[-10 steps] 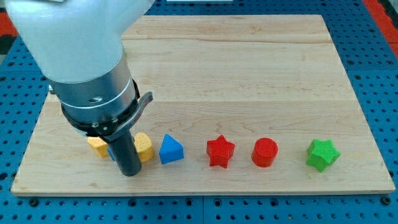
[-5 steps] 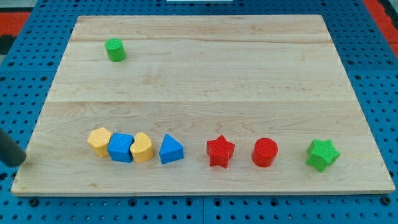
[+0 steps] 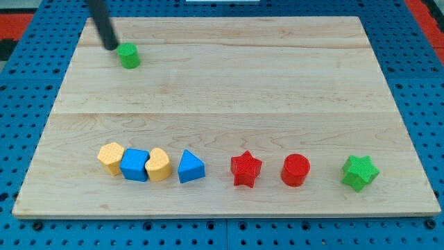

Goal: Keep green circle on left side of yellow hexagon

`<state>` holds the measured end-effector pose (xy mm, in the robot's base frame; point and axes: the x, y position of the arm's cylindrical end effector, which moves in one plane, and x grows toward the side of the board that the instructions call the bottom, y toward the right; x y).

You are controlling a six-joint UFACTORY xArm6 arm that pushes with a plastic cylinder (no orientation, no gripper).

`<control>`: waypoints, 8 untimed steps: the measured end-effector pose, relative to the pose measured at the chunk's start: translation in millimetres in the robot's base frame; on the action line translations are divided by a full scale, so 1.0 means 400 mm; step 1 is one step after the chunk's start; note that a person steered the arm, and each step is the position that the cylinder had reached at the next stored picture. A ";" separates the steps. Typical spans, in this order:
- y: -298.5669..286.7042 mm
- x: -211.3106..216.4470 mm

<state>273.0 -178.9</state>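
The rod carries no jaws and holds nothing; our tip (image 3: 111,47) is moving over the wooden board (image 3: 229,76) just beside the green circle (image 3: 128,55), at about its 10 o'clock. We cannot tell whether the two touch.

The green circle lies near the board's far left corner. The yellow hexagon (image 3: 111,157) sits well apart from it, at roughly 6 o'clock, as the left end of a row running along the view's bottom: blue block (image 3: 134,164), yellow heart-like block (image 3: 158,164), blue triangle (image 3: 190,167), red star (image 3: 245,169), red circle (image 3: 295,169), green star (image 3: 360,172).

We judge the approach step to be in hand: the tip is not yet placed for the first push. The next move calls for driving the circle toward 6 to 7 o'clock, down the left margin, to rest at the hexagon's 9 o'clock. Contact from 12 o'clock suits this better than the present side.
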 end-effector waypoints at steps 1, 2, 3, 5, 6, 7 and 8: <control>0.028 0.089; -0.040 0.189; -0.040 0.296; 0.055 0.314; -0.026 0.385; -0.034 0.465; -0.034 0.514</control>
<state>478.6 -192.6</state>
